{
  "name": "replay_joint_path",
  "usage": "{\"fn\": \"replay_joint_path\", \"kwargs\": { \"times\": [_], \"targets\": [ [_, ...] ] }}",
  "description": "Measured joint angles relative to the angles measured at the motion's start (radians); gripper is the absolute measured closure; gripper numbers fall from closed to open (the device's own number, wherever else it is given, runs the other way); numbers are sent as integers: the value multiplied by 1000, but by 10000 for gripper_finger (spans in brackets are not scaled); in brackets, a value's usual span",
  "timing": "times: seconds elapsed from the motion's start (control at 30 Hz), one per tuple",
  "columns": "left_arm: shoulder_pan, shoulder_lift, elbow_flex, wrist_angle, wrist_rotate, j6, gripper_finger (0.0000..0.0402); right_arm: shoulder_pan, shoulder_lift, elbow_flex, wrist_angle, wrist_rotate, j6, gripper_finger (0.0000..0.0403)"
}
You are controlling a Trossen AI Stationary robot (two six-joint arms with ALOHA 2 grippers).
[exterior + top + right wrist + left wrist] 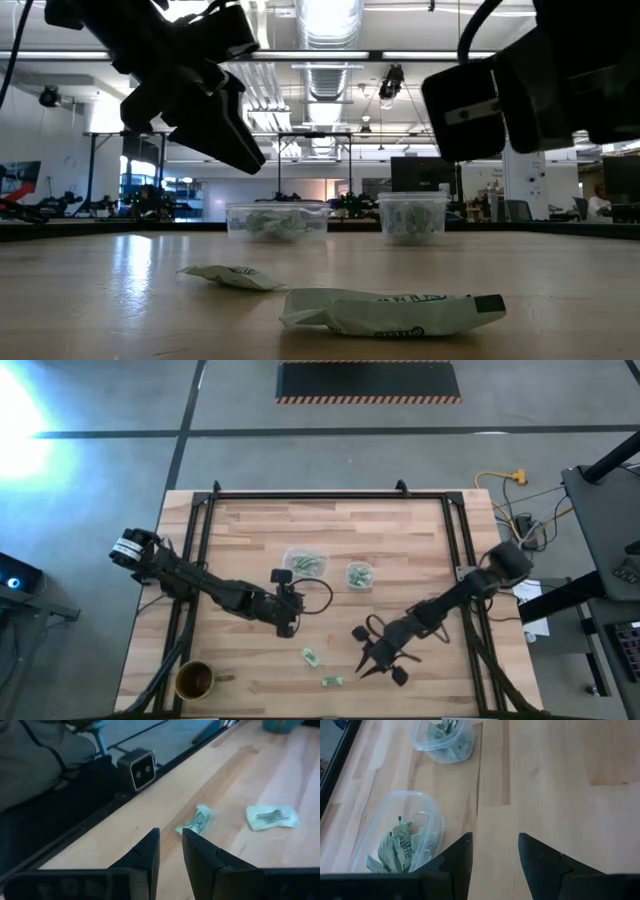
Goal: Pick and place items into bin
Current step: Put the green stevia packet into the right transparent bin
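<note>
Two pale green wrapped items lie flat on the wooden table near its front edge: one [310, 656], and one closer to the edge [332, 681] [196, 822]. Two clear bins [289, 557] [349, 569] stand mid-table with more green items inside. My left gripper [495, 842] hovers open over bare wood just on the near side of the left bin [434, 825], with nothing between its fingers. My right gripper [170, 837] is low over the table, open by a narrow gap. It points toward the front edge, with the nearer item just beyond its tips.
A round brown cup [195, 680] stands at the front left corner. A black frame [205, 520] borders the tabletop. A small camera [140, 767] sits at the front edge, ahead of my right gripper. Bare wood lies between the bins and the loose items.
</note>
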Motion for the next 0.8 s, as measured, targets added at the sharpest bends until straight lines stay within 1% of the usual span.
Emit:
{"fn": "replay_joint_path", "kwargs": {
  "times": [0.27, 0.5, 0.63, 0.8],
  "targets": [
    [-2, 0, -4, -3, -3, -18, 260, 3, 153, 129, -2, 8, -50, 330],
    [-2, 0, -4, -4, -3, -18, 260, 5, 220, 191, -30, 8, -68, 329],
    [-2, 1, -4, -3, -2, -18, 260, 8, 220, 232, -105, 8, -73, 310],
    [-2, 1, -4, -3, -2, -18, 260, 12, 221, 273, -183, 10, -72, 273]
  ]
}}
